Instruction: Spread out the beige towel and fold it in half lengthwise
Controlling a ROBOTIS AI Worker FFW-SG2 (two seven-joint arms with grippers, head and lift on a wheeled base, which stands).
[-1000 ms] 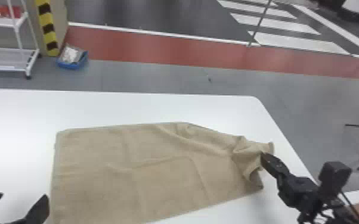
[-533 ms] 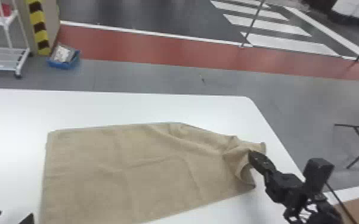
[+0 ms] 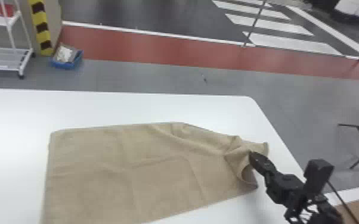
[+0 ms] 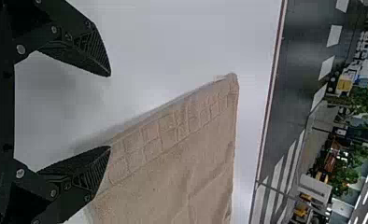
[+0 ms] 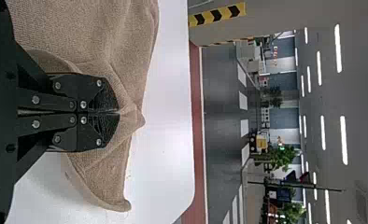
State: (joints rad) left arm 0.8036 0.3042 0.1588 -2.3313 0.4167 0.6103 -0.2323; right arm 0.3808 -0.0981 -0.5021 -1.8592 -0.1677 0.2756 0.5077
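Head view gives you the beige towel mostly spread on the counter, its bunched right end pinched by your right gripper, probably for straightening, while your left gripper gapes empty near an edge, perhaps to grasp it

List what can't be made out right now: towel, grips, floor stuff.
- Towel's near left corner: head view, cut off by the bottom edge.
- Cloth between the right gripper's fingers: right wrist view, covered by the closed fingers.
- Underside of the bunched end: head view, hidden by its own folds and the gripper.
- Any contact between left gripper and towel: left wrist view, one finger covers the spot.
- Blue bin's contents: head view, too small.
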